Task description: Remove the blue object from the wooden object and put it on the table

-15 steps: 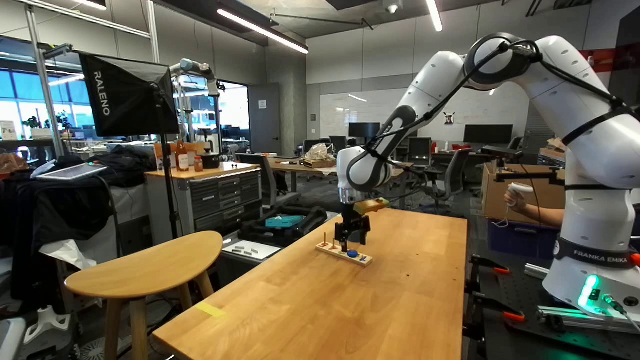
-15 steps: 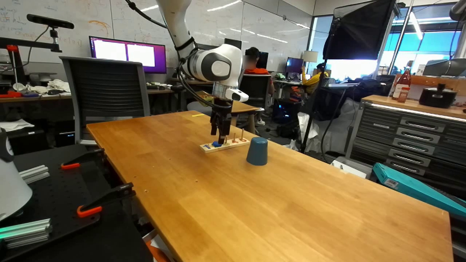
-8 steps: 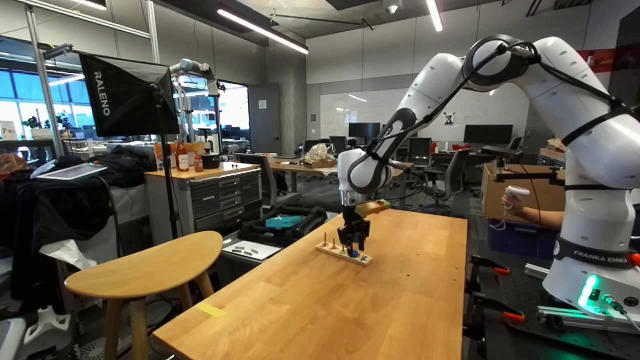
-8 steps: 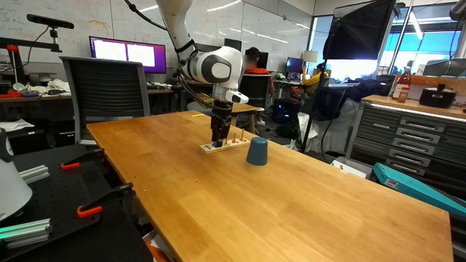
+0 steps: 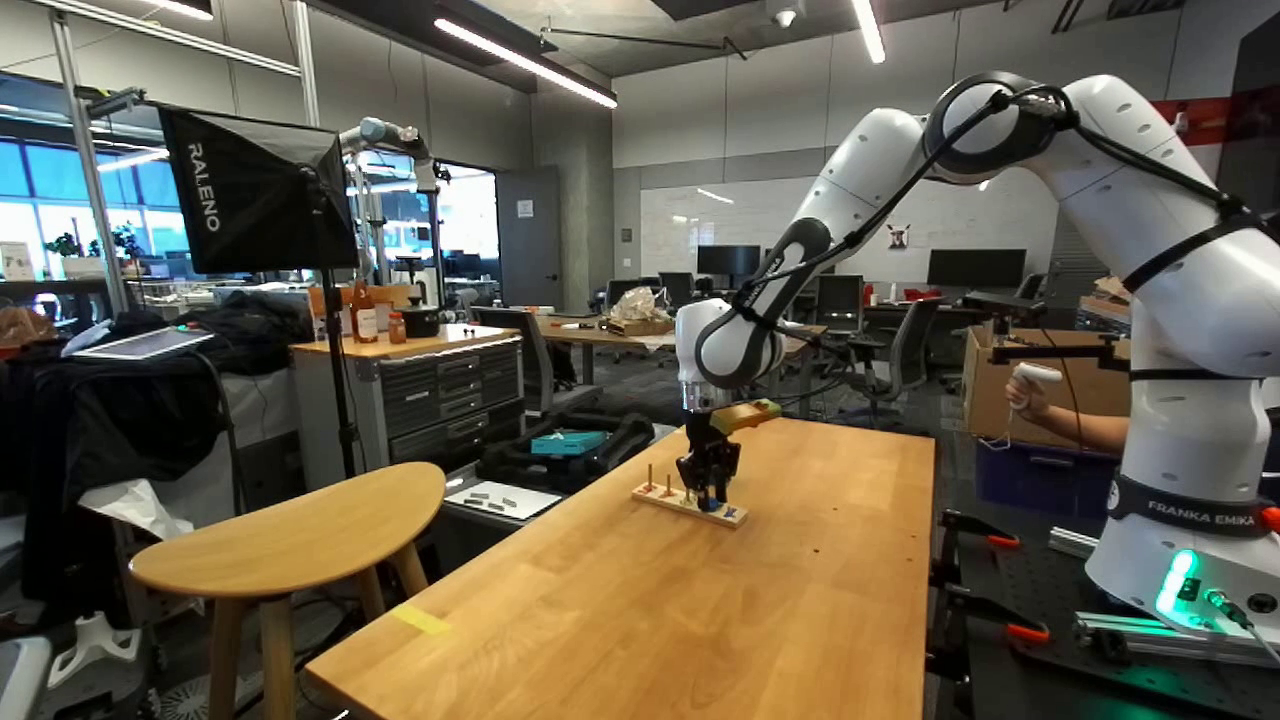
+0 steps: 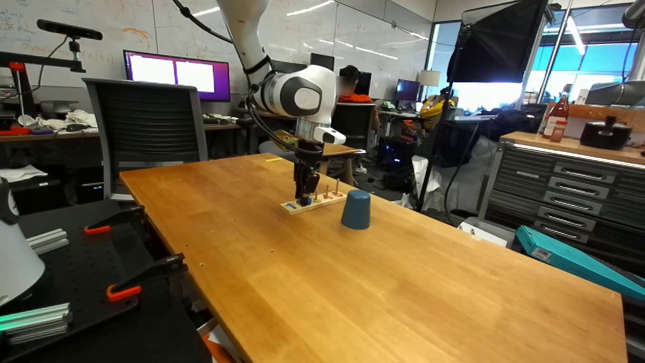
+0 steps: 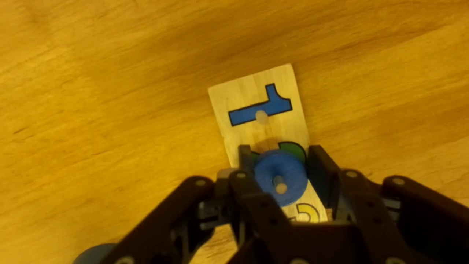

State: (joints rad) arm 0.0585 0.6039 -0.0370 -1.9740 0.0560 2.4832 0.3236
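Note:
The blue object is a flat round ring [image 7: 289, 172] threaded on a peg of the wooden object, a narrow light board [image 7: 253, 88] with printed numbers and a row of pegs. The board [image 6: 322, 202] lies on the table [image 6: 363, 282] in both exterior views. My gripper [image 7: 278, 157] points down over the board, its two fingers [image 7: 320, 174] on opposite sides of the ring and seemingly touching it. Part of the ring's near left edge is hidden by a finger. In an exterior view the gripper [image 5: 711, 498] reaches almost to the board, covering most of the ring.
An upturned blue-grey cup [image 6: 356, 209] stands on the table near the pegged end of the board; its edge shows at the lower left in the wrist view. Other upright pegs [image 5: 668, 485] rise close beside the gripper. Clamps [image 6: 123, 292] grip the table's side.
My gripper has come down and its fingers have drawn together around the blue ring. Over the last half second the board has shifted slightly along with the gripper.

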